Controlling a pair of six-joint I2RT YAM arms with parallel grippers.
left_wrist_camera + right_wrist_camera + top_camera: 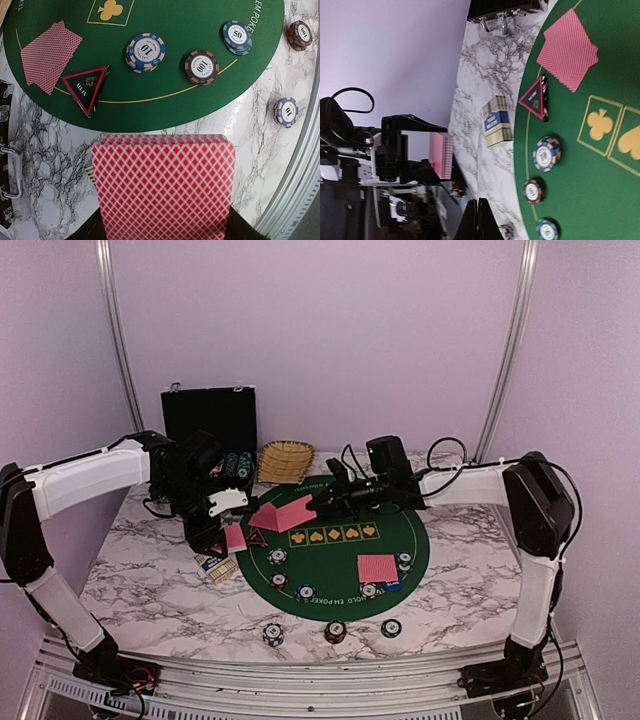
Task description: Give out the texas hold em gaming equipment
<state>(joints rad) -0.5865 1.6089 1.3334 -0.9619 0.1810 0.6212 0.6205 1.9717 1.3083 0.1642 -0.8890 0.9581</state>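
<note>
Okay, the left end effector (pixel 230 523) is clamped on a full deck of red-backed cards (pixel 162 185). It holds the deck above the marble desk (pixel 140 580), just off the left rim of the green poker mat (pixel 320 565). Just past the deck, on the mat's left edge, sits the black-red ALL IN triangle (pixel 87 90). A loose fan of cards (pixel 49 55) lies right beside it, a little farther back.

Over to the right end effector (pixel 477 220): fingers pressed together, a red-backed card between them. It hangs over the far part of the mat. From overhead its tip is just right of that fan; whether it touches, I cannot tell.

Along the mat's near-left arc sit three chip stacks: a 10 chip (pixel 145 51), a 100 chip (pixel 201 66) and a 50 chip (pixel 237 36). A second card pile (pixel 377 568) lies on the mat's right side. Three more chips (pixel 335 631) rest on the desk near its front edge. A card box (pixel 497 120) lies on the desk below the left arm. At the far side stand the black case (pixel 210 425) and the straw basket (pixel 284 460).
</note>
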